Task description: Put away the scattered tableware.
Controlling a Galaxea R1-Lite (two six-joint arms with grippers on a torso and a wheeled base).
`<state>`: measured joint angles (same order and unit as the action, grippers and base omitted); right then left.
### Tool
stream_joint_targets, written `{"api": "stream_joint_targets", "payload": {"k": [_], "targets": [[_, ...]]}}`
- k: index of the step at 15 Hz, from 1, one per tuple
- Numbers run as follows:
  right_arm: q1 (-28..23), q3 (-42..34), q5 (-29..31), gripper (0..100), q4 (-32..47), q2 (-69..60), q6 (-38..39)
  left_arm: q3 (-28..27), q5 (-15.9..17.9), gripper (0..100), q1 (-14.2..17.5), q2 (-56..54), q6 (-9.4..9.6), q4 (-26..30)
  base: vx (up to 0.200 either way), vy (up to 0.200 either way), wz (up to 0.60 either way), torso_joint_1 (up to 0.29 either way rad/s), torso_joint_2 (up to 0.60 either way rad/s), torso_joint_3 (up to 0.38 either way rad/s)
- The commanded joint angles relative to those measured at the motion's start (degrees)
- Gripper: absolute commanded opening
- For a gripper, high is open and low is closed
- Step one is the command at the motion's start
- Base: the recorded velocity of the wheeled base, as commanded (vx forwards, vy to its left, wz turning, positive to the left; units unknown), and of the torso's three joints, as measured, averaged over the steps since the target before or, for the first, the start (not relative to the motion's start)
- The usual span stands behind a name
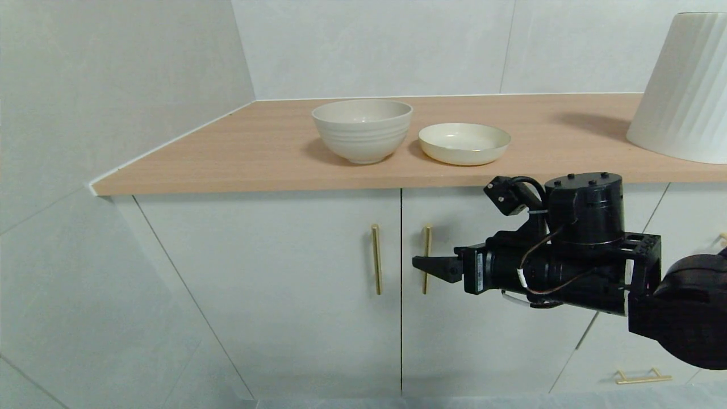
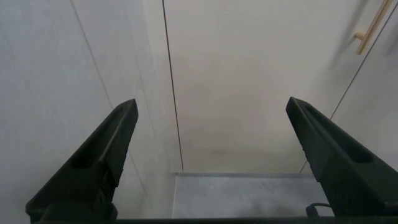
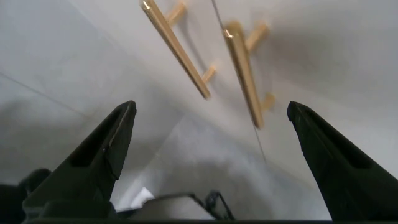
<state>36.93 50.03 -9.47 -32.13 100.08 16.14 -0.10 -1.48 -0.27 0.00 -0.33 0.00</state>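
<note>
The right gripper (image 1: 426,266) is hanging closest in the head view. It is held level in front of the cabinet, below the countertop (image 1: 227,153), with its tips lying just before the right door's handle (image 1: 426,258). Seen side-on there, its fingers are overlapping. The right wrist view is settling the matter: the right gripper (image 3: 210,112) is standing spread wide and holding nothing. That view is also facing both brass bars, the left door's handle (image 3: 177,53) and its neighbour, with the door seam running between them.

The left gripper (image 2: 211,109) is likewise spread apart and empty. It is pointing at a pale panel with a vertical seam, above a strip of grey floor (image 2: 236,193).

In the head view the tableware is sitting up on the countertop. A deep bowl (image 1: 362,129) and a shallow dish (image 1: 464,143) are standing upright just beside each other, near the front edge. The bowl is sitting over the left door and the dish over the right.

Bare wood is stretching from the bowl to the tiled wall (image 1: 113,85) at the counter's left end, and from the dish towards a ribbed white cone (image 1: 684,85) at the far right. Both doors are staying shut beneath the overhanging edge.
</note>
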Motion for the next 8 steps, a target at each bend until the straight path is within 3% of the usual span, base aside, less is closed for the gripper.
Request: {"api": "stream_joint_targets", "payload": {"k": [1,3,8], "targets": [[0.43,-0.02,0.07,100,-2.14,2.75,0.91,0.01,-0.02,100,0.00,0.00,-0.02,0.00,0.000,0.000,0.00,0.000,0.00,0.000],[1.66,-0.28,0.68,100,-8.91,6.35,3.37,0.01,-0.02,100,0.00,0.00,-0.02,0.00,0.000,0.000,0.00,0.000,0.00,0.000],[2.10,0.07,0.68,100,-11.64,8.02,5.30,0.01,-0.02,100,0.00,0.00,-0.02,0.00,0.000,0.000,0.00,0.000,0.00,0.000]]}}
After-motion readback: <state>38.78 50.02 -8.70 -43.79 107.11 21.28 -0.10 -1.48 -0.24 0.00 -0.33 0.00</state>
